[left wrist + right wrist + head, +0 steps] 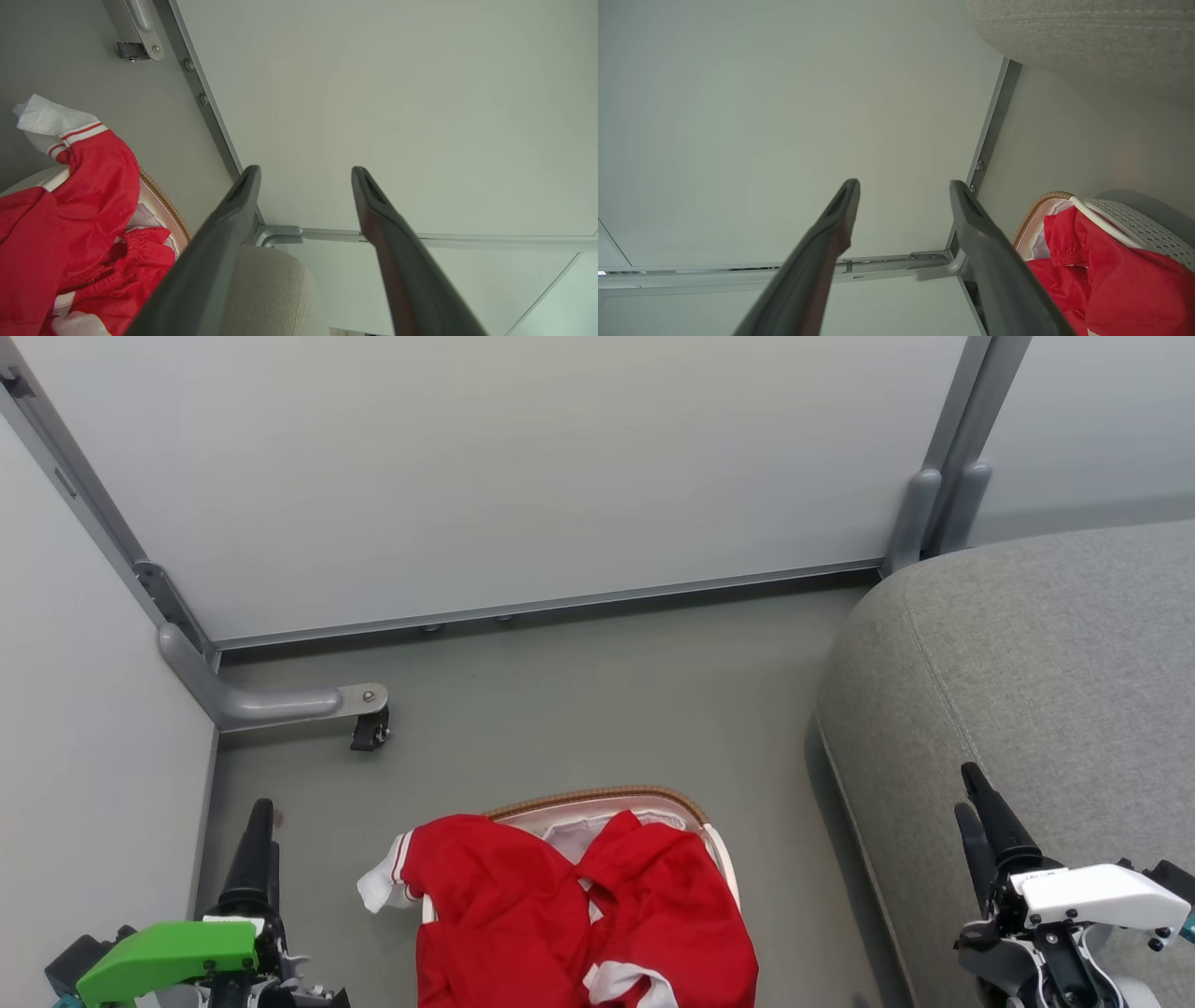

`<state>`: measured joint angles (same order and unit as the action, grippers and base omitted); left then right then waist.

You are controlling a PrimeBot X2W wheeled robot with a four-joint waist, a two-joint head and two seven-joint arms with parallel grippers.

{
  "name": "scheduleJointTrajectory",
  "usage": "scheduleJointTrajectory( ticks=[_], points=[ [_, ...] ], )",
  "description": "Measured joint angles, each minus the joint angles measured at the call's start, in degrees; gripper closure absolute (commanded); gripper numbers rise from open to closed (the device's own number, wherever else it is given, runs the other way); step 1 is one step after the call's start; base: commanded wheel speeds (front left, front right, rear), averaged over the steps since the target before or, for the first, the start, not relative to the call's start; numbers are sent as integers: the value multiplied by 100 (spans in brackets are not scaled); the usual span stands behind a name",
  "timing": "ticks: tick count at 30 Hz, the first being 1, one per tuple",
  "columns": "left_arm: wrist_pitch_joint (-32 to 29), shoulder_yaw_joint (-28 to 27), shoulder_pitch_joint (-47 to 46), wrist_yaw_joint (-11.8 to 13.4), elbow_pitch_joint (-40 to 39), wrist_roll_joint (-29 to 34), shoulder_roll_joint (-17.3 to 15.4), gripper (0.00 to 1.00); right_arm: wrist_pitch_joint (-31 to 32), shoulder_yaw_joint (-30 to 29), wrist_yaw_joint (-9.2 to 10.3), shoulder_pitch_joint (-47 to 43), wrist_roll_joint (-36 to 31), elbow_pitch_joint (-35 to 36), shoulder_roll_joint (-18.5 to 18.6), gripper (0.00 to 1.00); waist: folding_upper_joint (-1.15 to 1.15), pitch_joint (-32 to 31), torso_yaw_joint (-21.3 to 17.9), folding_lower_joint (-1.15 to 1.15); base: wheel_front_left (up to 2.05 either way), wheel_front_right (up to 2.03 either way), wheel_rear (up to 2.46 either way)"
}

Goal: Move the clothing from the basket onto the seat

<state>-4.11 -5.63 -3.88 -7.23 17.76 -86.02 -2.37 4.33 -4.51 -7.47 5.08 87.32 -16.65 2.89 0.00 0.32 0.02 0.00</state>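
The clothing [579, 915] is a bright red heap with white panels, piled in the basket [597, 795] at the bottom middle of the head view; one white striped cuff hangs over the left rim. The grey seat [1046, 653] fills the right side. My left gripper [263, 812] stands open over the floor, left of the basket and apart from it. My right gripper [967, 791] is open above the seat's front edge. The left wrist view shows the left gripper [306, 170] empty, with the clothing [93, 177], the basket [163, 205] and the seat [271, 289]. The right wrist view shows the right gripper [904, 183] empty, the clothing [1111, 280], the basket [1134, 224] and the seat [1087, 32].
White partition panels [523, 476] on grey metal frames close off the back and left. A grey frame foot with a black caster [371, 728] juts onto the grey floor [597, 691] behind the basket. A strip of floor separates basket and seat.
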Motion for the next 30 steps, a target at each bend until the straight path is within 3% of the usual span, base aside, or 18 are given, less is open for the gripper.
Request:
scheduleJointTrajectory(
  ticks=[14, 30],
  points=[
    [354, 182, -32, 16, 12, 1893, -38, 0, -357, 207, 0, 166, -1621, 104, 99, 0, 0, 31, -1, 0, 0, 0, 0],
    [701, 598, -101, 225, 105, 3518, -209, 0, -704, 487, 0, 354, -3148, 151, 167, 0, 0, 50, -3, 0, 0, 0, 0]
  ],
)
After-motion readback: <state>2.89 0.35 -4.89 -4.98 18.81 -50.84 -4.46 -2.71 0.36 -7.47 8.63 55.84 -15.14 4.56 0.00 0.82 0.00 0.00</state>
